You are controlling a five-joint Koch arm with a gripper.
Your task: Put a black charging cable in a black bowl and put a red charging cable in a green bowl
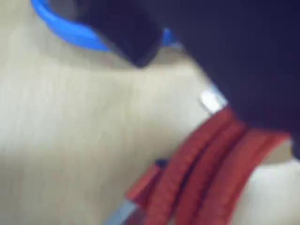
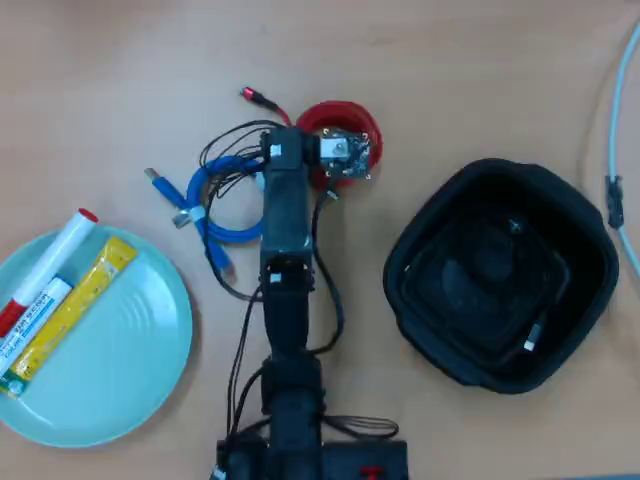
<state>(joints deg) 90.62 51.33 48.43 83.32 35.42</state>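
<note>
The red charging cable (image 2: 340,118) lies coiled on the table, its near side covered by my gripper (image 2: 325,152). In the wrist view its red strands (image 1: 206,164) run under the right jaw. My gripper (image 1: 183,79) is open, with bare table between the two dark jaws and nothing held. The black bowl (image 2: 580,240) stands to the right in the overhead view. A silver-tipped plug of the black charging cable (image 2: 531,342) shows inside it; the rest blends into the dark. The green bowl (image 2: 130,370) sits at the lower left.
A blue coiled cable (image 2: 212,195) lies just left of the arm and shows in the wrist view (image 1: 65,28). A red-capped marker (image 2: 45,272) and a yellow sachet (image 2: 72,305) lie in the green bowl. A pale cable (image 2: 612,150) runs along the right edge.
</note>
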